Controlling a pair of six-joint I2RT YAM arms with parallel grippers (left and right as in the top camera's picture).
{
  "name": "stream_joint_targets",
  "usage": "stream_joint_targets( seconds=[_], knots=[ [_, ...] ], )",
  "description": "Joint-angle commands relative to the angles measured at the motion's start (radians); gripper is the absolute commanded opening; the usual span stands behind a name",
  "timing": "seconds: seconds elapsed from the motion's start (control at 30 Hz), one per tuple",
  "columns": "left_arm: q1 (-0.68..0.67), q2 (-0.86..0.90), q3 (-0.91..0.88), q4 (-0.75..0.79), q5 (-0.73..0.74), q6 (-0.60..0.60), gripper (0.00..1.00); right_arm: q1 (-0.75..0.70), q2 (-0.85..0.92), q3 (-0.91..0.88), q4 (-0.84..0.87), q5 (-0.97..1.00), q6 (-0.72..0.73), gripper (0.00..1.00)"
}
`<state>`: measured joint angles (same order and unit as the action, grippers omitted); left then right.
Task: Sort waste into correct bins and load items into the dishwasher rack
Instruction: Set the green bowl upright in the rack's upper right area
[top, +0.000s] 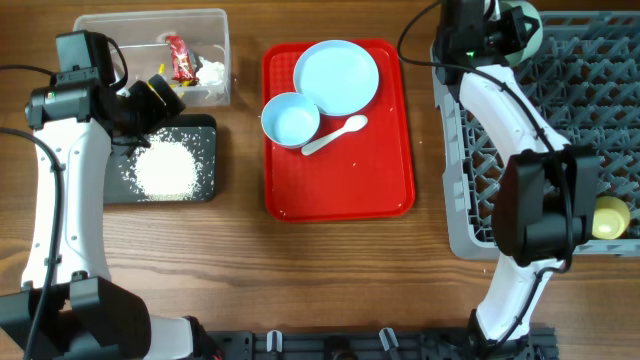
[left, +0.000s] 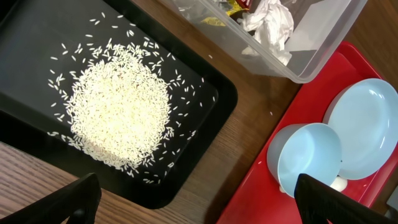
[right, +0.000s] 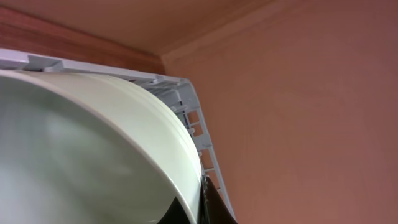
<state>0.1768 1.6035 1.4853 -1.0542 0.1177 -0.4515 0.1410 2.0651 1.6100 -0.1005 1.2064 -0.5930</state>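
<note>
The right gripper (top: 510, 30) is clamped on the rim of the green bowl (right: 93, 155) at a corner of the rack (top: 600, 120). The left gripper (top: 160, 92), jaws spread wide and empty, hangs over the rice (left: 118, 115) in the black tray (left: 31, 37), beside the clear tub (left: 311, 56).

Left arm (top: 60, 200): long white shells, smooth and rounded, joined by blocky black housings at elbow and wrist. Thin black cable (top: 22, 150) curving alongside the white link. Right arm (top: 505, 110): same white-and-black build, with another black cable arching over its far end and a small green light (top: 466, 50) (bright, on the black wrist block). Left fingers (left: 78, 202) matte black, wedge-shaped, sharp-cornered. Right fingers (right: 211, 208) barely seen, only two dark tips in the wrist view.
</note>
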Motion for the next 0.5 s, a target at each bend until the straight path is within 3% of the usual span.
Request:
stream_joint_targets(
  seconds=[0.0,0.47],
  knots=[
    [-0.003,-0.006,0.009,0.002,0.005,-0.009,1.0,0.002,0.055,0.004,0.002,0.027,-0.006,0.04],
    [-0.003,-0.006,0.009,0.002,0.005,-0.009,1.0,0.004,0.106,0.004,-0.019,0.022,-0.006,0.04]
  ],
)
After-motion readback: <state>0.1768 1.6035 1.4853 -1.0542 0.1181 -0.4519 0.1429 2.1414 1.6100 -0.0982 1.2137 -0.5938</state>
